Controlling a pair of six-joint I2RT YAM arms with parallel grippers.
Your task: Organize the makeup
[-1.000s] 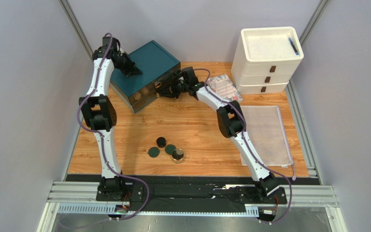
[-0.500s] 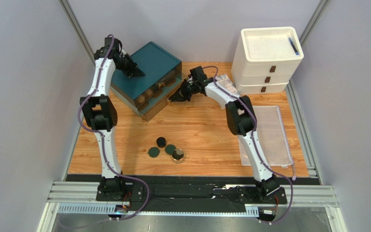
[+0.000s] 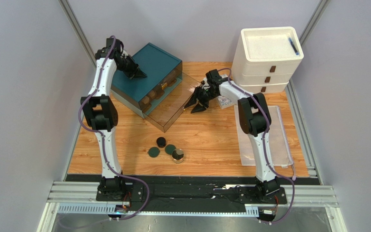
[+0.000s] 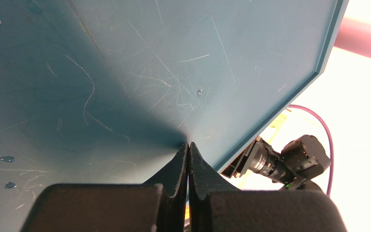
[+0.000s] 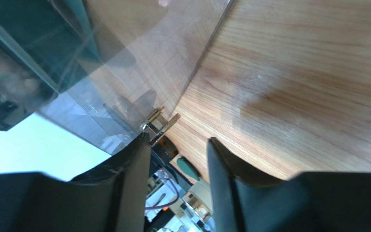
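Resting clenched on the teal box (image 3: 156,59), the left gripper (image 4: 188,145) sits opposite the right gripper (image 5: 178,139), jaws parted beside the gold handle (image 5: 159,121) of the open drawer (image 3: 170,108).

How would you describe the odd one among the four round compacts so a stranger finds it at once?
On the wooden table, look in front of the teal box, at the cluster of four round compacts. Take the compact at the right end, nearest the arms' bases. Its rim is pale and shiny; the other three are dark.
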